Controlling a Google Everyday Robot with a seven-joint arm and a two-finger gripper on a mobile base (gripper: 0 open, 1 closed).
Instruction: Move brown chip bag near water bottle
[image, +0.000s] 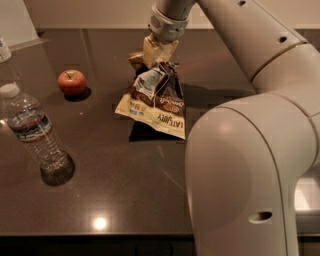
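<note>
On dark glossy countertop (125, 200), water bottle (36, 131) left (upright), tool (159, 56) mid-rear gripping brown chip bag (159, 102)

A kitchen is suggested by the dark stone counter (150, 195), an apple (72, 82) and water bottle (36, 131) set on it, a brown chip bag (159, 100) pinched by the gripper (159, 54) above it

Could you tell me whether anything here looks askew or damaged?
Only the brown chip bag: it hangs crumpled and tilted from the gripper pinching its top, mid-table. The water bottle stands upright at left; the apple sits whole.
</note>
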